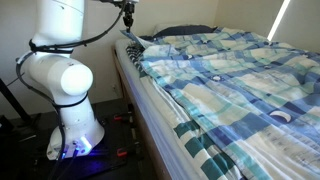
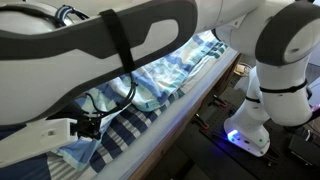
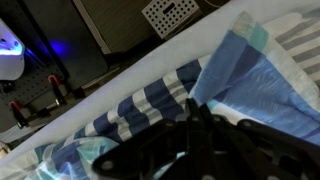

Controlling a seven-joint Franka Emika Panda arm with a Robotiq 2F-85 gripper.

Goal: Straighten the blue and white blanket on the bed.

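The blanket [image 1: 240,75] is thin, matt cloth lying in soft, shallow wrinkles across the right half of an exterior view; in the wrist view its light-blue patches at upper right look faintly fuzzy. The striped sheet [image 1: 205,150], lower centre, is also matt cloth, but smoother and flatter. The dark pillow [image 1: 185,32], top centre, reads as dull fabric. The robot arm [image 1: 65,75], at left, has a smooth, glossy white plastic shell that catches highlights. The gripper [image 3: 190,150], along the bottom of the wrist view, is matt black and too blurred to tell metal from plastic. The white perforated panel [image 3: 168,14], at top, looks hard and smooth.
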